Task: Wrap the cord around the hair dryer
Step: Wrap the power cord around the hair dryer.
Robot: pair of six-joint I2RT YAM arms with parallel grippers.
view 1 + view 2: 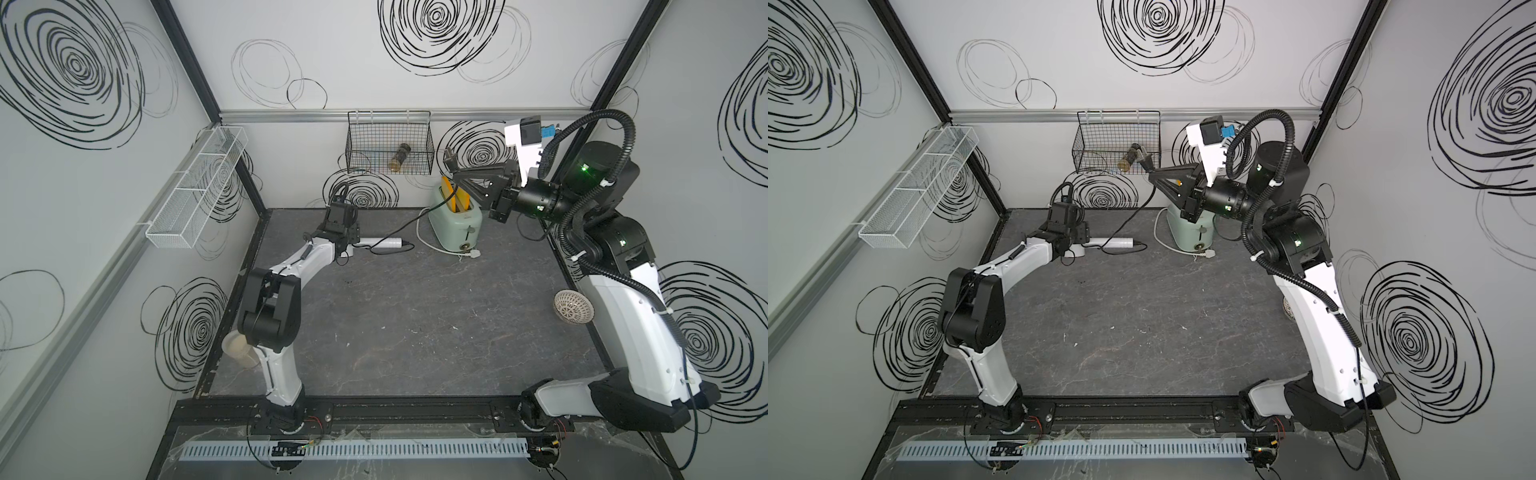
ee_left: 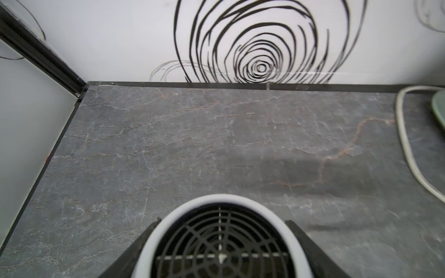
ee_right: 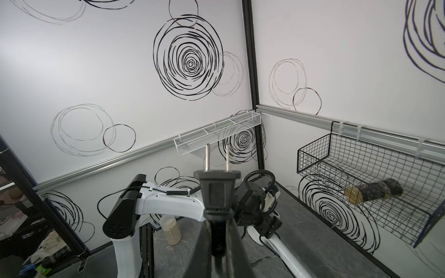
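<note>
**A:** Where's the hair dryer [image 1: 380, 242]?

**B:** Lying on the worktop [image 1: 415, 324] close to its far edge, toward the far left corner. Its slim white handle points along that edge at the mint-green toaster [image 1: 455, 226].

**A:** And the left fingers [image 2: 130, 255]?

**B:** Closed on the dryer's round head, one on each side of the white rim. The left wrist view shows the black grille between them.

**A:** The right fingers [image 3: 199, 255]?

**B:** Raised over the toaster near the far right corner, pinched tight on the plug [image 3: 218, 190]. They grip just below its body, and the two prongs stand clear above them.

**A:** How does the cord [image 1: 405, 228] run?

**B:** It drops from the plug in a slack line, passes to the left of the toaster to the worktop, and makes a small loop at the handle's end. It crosses near the toaster's white cable [image 1: 424, 243]; I cannot tell whether they touch.
</note>
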